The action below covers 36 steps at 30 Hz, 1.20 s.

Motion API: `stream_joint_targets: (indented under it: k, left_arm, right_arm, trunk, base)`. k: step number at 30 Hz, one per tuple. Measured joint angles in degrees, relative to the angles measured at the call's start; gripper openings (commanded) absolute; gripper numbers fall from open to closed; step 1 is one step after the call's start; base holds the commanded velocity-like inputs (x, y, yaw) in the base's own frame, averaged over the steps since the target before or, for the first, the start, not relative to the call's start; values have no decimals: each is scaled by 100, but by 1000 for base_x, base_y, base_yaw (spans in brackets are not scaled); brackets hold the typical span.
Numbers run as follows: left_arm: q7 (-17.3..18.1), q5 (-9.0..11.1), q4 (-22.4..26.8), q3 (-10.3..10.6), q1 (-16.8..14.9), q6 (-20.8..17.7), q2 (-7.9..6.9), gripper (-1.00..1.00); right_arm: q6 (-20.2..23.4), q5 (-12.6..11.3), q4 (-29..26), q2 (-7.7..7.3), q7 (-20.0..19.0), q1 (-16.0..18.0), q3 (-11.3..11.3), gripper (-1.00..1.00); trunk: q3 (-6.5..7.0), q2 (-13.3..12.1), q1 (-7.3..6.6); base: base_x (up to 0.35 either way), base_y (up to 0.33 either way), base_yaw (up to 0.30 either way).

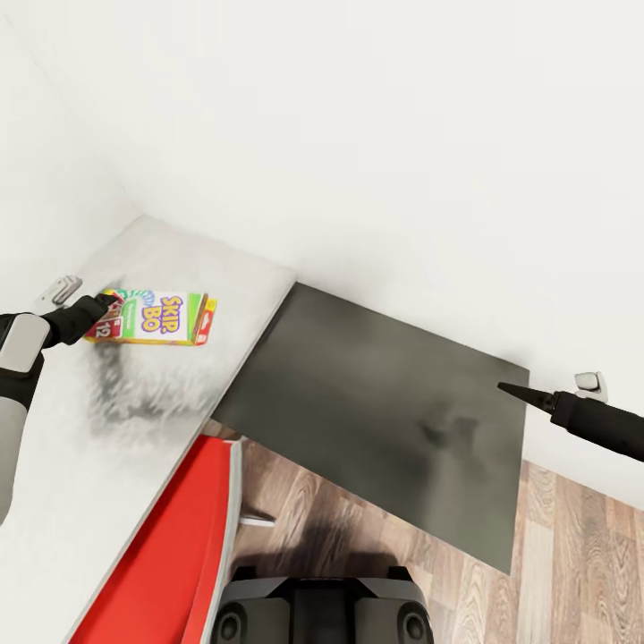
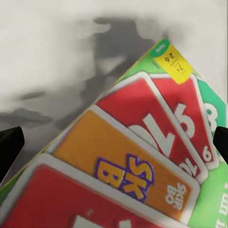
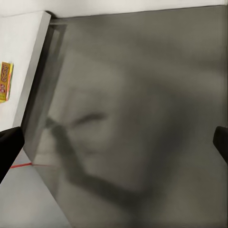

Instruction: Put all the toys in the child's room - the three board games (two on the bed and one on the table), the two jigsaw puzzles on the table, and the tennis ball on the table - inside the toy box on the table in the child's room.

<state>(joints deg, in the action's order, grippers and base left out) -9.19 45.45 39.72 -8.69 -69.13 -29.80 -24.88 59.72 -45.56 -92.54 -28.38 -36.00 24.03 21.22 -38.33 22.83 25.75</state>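
Now the left gripper (image 1: pixel 105 309) stands open astride the board game (image 1: pixel 159 317).

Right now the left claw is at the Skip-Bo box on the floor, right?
Not the floor. The head view shows the Skip-Bo box lying on the pale table, with the left claw at its end. The rest is right.

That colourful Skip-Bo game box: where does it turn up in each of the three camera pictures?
Head view: the Skip-Bo box lies on the pale table top, at the left gripper.
Left wrist view: the box spreads across the lower part, close up.
Right wrist view: a small sliver at the left edge.
Shared landmark: the pale table top.
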Motion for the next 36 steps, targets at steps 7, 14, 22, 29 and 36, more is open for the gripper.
stream_joint_targets:
  k: [7, 14, 22, 29, 36]
  left_arm:
    - [-1, -2, 0, 3, -1, -4, 5, 100]
    - [-1, 2, -1, 4, -3, -3, 9, 100]
    - [-2, -2, -1, 5, -4, -6, 10, 100]
    - [-2, 0, -2, 5, -6, -7, 10, 100]
    - [-2, -9, 0, 4, -4, -8, 13, 100]
  right_arm:
    - [0, 0, 0, 0, 1, 0, -1, 100]
    - [0, -1, 0, 1, 0, -1, -7, 100]
    - [-1, -1, -1, 0, 0, -2, -8, 100]
    - [-1, -1, -1, 0, -1, -2, -20, 100]
    - [0, -1, 0, 0, 0, -1, -26, 100]
  trunk:
    - [0, 0, 0]
    - [0, 0, 0]
    - [0, 0, 0]
    - [0, 0, 0]
    - [0, 0, 0]
  base:
    - [0, 0, -22]
    - [0, 0, -118]
    - [0, 0, -239]
    - [0, 0, -268]
    - [0, 0, -173]
